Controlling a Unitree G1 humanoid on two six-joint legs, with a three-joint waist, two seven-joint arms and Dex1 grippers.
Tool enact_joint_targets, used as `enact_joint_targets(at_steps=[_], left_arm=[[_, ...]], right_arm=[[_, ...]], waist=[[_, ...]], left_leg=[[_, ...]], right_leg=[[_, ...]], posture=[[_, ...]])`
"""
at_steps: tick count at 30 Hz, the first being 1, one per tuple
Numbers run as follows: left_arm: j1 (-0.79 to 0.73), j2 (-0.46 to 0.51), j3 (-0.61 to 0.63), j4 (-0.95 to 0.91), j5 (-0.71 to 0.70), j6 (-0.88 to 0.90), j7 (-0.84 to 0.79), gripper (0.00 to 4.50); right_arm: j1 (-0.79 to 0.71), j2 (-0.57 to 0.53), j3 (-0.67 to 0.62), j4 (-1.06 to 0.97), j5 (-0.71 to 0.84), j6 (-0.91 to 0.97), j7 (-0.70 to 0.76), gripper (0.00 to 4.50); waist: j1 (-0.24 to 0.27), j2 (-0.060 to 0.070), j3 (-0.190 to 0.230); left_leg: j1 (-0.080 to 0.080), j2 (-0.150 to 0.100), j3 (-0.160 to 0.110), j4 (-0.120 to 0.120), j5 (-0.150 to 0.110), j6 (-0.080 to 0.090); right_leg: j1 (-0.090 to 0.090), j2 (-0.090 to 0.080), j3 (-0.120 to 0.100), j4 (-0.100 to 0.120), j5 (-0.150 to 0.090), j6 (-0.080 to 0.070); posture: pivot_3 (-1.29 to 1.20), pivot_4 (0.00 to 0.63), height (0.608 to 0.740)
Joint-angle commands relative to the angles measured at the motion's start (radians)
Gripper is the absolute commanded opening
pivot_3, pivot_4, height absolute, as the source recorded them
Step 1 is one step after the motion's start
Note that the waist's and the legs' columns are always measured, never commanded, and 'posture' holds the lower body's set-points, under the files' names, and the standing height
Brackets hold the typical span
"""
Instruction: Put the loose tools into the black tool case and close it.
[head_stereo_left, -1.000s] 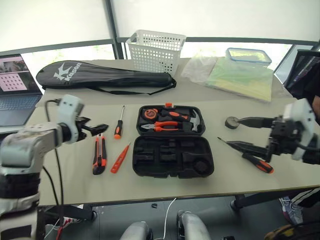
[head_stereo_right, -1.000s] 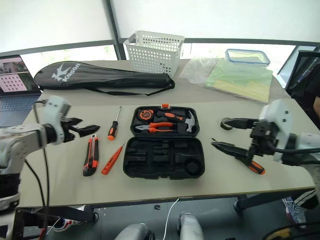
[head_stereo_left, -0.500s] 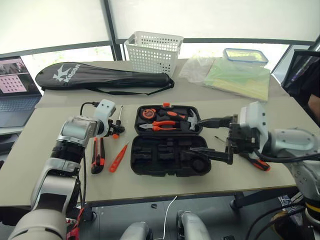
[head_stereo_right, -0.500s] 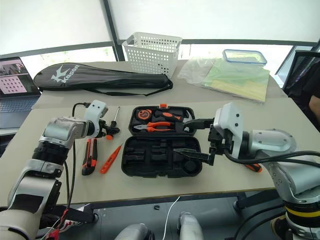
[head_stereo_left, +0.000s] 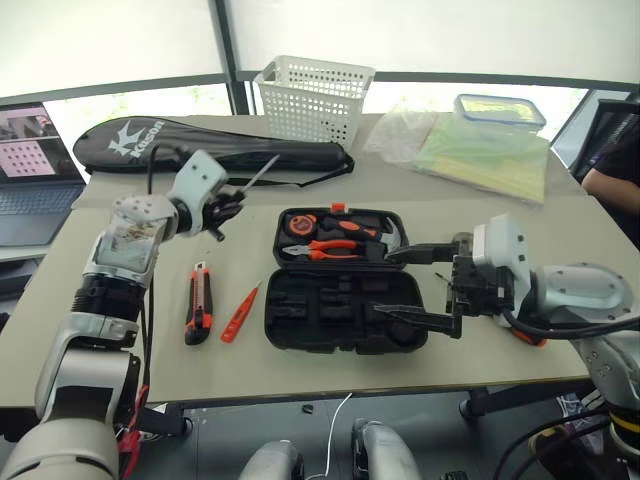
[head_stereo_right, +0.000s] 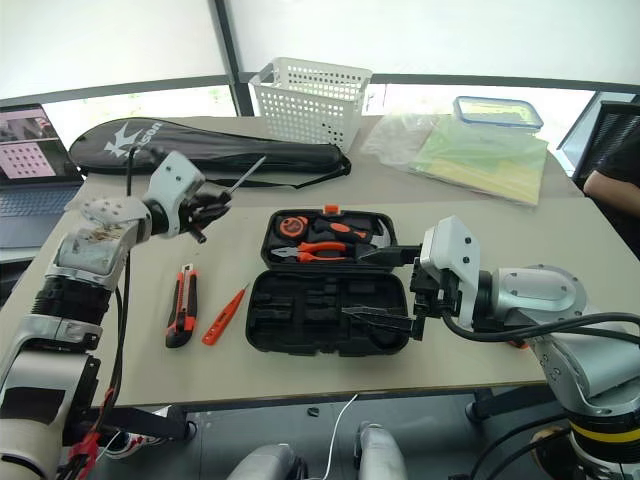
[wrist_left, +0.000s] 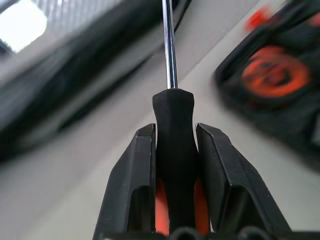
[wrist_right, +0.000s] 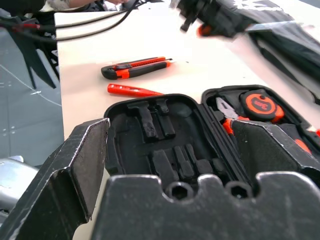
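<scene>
Black fingers (wrist_left: 136, 185) pinch the screwdriver (wrist_left: 174, 145) handle, plain at the wrist.

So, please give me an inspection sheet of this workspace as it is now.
Surface: beige table, tools spread around the case.
Job's things: black case open; knife and tester lie left of it; one screwdriver in the left gripper, another behind the right arm.
Clutter: racket bag, basket, lidded box, plastic sheets.
Grippers: left gripper shut on screwdriver; right gripper open over the case.
Cables: white cable under the table.
Surroundings: laptop, windows.
</scene>
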Motion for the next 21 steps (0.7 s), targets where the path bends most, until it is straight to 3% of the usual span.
enact_joint_targets(at_steps=[1, 4, 10, 14, 19, 21], left_arm=[[0.018, -0.018, -0.106, -0.099, -0.005, -0.12, -0.223, 0.78], [0.017, -0.047, -0.197, -0.076, 0.042, -0.182, -0.332, 0.78], [-0.008, -0.097, -0.277, -0.011, 0.148, -0.212, -0.35, 0.78], [-0.046, -0.151, -0.278, 0.056, 0.212, -0.169, -0.284, 0.78], [-0.042, -0.161, -0.275, 0.039, 0.218, -0.153, -0.321, 0.78], [-0.047, -0.168, -0.271, 0.042, 0.224, -0.148, -0.315, 1.76]], right_arm=[[0.035, -0.019, -0.057, -0.021, 0.016, -0.013, 0.006, 4.5], [0.063, -0.019, -0.088, -0.012, 0.018, -0.004, -0.014, 4.5], [0.136, -0.026, -0.142, -0.026, 0.016, -0.003, -0.025, 4.5], [0.171, -0.023, -0.164, -0.043, 0.023, -0.002, -0.042, 4.5], [0.171, -0.019, -0.168, -0.044, 0.026, -0.001, -0.056, 4.5], [0.169, -0.018, -0.168, -0.044, 0.027, -0.001, -0.06, 4.5]], waist=[[0.0, 0.0, 0.0], [-0.003, 0.0, 0.0], [-0.003, 0.0, 0.0], [0.0, 0.0, 0.0], [-0.002, 0.0, 0.0], [-0.003, 0.0, 0.0]], left_leg=[[-0.001, 0.0, -0.001, 0.002, 0.0, 0.0], [0.0, -0.001, -0.001, 0.003, 0.0, 0.001], [0.0, 0.004, -0.002, 0.002, 0.001, 0.003], [-0.001, 0.002, -0.003, 0.003, 0.0, 0.007], [-0.002, 0.001, -0.001, 0.003, -0.001, 0.012], [-0.002, 0.001, -0.001, 0.003, -0.001, 0.012]], right_leg=[[0.001, -0.001, -0.002, 0.0, 0.0, 0.0], [0.004, -0.001, -0.002, -0.004, 0.001, 0.001], [0.005, 0.0, 0.002, -0.005, 0.002, -0.001], [0.005, 0.002, 0.002, -0.005, 0.003, -0.001], [0.005, 0.001, 0.001, -0.009, 0.005, 0.003], [0.005, 0.001, 0.001, -0.009, 0.005, 0.004]], posture=[[0.0, 0.15, 0.74], [0.0, 0.15, 0.74], [0.0, 0.15, 0.74], [0.0, 0.15, 0.74], [0.0, 0.15, 0.74], [0.0, 0.15, 0.74]])
